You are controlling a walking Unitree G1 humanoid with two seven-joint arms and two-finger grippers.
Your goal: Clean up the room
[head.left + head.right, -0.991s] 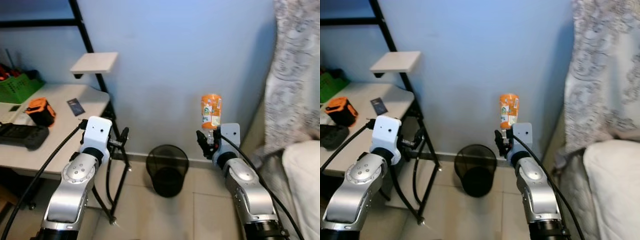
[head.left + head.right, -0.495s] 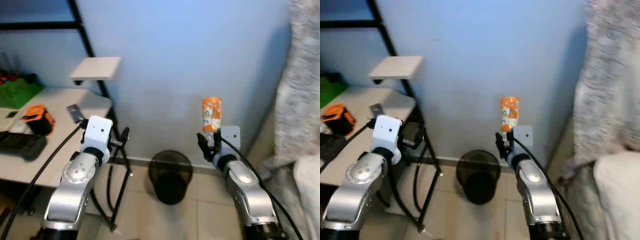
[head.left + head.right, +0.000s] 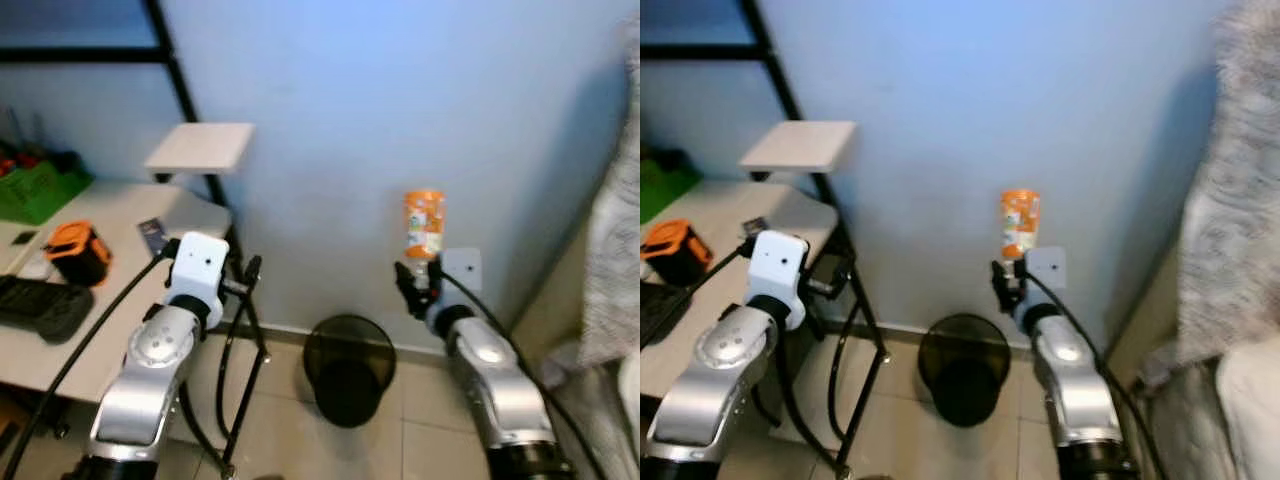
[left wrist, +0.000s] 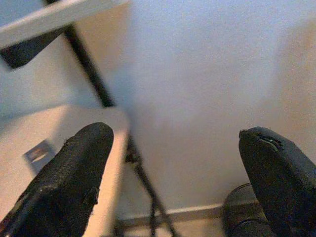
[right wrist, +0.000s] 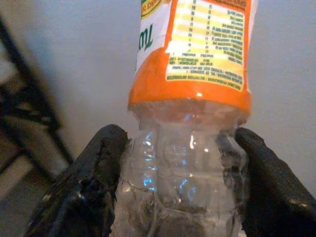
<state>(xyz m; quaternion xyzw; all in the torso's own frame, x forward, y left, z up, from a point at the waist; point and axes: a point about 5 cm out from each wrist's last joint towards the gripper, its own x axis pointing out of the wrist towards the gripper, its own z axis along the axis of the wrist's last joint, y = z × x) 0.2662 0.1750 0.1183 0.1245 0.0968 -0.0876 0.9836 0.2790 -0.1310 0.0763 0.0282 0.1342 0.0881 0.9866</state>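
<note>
An empty plastic bottle (image 3: 423, 225) with an orange label is held upside down in my right gripper (image 3: 415, 284), which is shut on its clear crumpled lower part (image 5: 182, 190). It is held up in front of the blue wall, to the right of and well above a black mesh waste bin (image 3: 349, 368) that stands on the tiled floor by the wall. My left gripper (image 3: 246, 276) is raised beside the desk's black frame. Its fingers (image 4: 69, 182) are spread wide with nothing between them.
A white desk (image 3: 120, 205) at the left carries an orange-and-black device (image 3: 76, 249), a dark keyboard-like object (image 3: 35, 306), a green basket (image 3: 38, 187) and a small card (image 3: 152, 236). A small white shelf (image 3: 198, 148) juts from a black frame. A patterned curtain (image 3: 1238, 240) hangs right.
The whole view has shifted as the camera moved, so the bin sits a bit lower and further right. The bottle stays held the same way; both arms keep their pose.
</note>
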